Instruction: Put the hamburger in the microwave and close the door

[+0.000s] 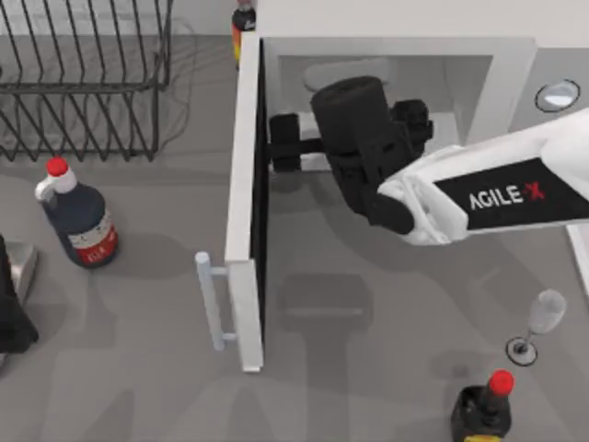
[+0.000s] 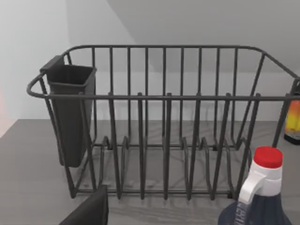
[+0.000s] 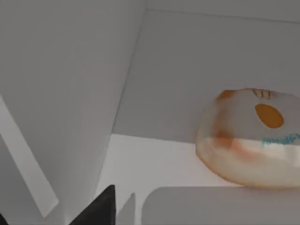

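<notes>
The white microwave [image 1: 515, 64] stands at the back of the table with its cavity open. Its door [image 1: 247, 212] is swung out toward the front, dark inner face to the right, bar handle [image 1: 212, 299] on the left. The hamburger [image 3: 253, 140], a pale bun with orange patches, lies on the pale floor inside the cavity. My right gripper [image 1: 276, 143] is at the cavity's mouth close to the door's inner face, open, holding nothing and apart from the hamburger. My left gripper [image 1: 11, 313] is parked at the table's left edge.
A black wire dish rack [image 1: 83, 83] [image 2: 164, 98] with a dark cup stands at the back left. A dark bottle with a red cap [image 1: 78, 216] [image 2: 260, 197] sits in front of it. A wine glass [image 1: 538, 322] and another red-capped bottle [image 1: 483, 410] stand front right.
</notes>
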Robot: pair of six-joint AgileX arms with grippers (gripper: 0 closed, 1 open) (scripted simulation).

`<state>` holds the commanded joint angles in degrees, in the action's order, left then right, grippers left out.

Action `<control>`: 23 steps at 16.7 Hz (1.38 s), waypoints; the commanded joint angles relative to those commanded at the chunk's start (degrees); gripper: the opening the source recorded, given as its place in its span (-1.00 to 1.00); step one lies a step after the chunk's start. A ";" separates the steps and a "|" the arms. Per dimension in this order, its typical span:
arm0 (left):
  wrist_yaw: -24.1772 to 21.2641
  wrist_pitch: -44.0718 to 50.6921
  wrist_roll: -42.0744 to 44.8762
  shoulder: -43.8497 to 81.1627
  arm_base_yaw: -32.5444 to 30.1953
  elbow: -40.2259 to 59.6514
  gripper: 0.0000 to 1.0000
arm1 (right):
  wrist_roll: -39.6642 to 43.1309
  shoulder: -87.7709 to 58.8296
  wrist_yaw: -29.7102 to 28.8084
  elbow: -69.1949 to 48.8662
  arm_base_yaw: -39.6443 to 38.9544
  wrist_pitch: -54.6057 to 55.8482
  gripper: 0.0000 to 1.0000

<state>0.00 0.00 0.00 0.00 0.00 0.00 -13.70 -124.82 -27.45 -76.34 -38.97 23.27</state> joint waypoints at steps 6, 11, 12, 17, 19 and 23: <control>0.00 0.00 0.00 0.00 0.00 0.00 1.00 | -3.38 7.32 -4.13 13.96 -5.08 3.91 1.00; 0.00 0.00 0.00 0.00 0.00 0.00 1.00 | -5.44 10.34 -6.37 23.57 -8.26 5.65 1.00; 0.00 0.00 0.00 0.00 0.00 0.00 1.00 | -5.71 10.42 -6.61 25.00 -8.69 5.75 1.00; 0.00 0.00 0.00 0.00 0.00 0.00 1.00 | -6.21 9.22 -6.82 28.18 -9.48 5.29 1.00; 0.00 0.00 0.00 0.00 0.00 0.00 1.00 | -6.21 9.22 -6.82 28.18 -9.48 5.29 1.00; 0.00 0.00 0.00 0.00 0.00 0.00 1.00 | -6.16 10.53 -7.03 26.99 -9.07 5.47 1.00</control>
<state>0.00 0.00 0.00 0.00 0.00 0.00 -19.86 -114.28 -34.48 -49.35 -48.04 28.74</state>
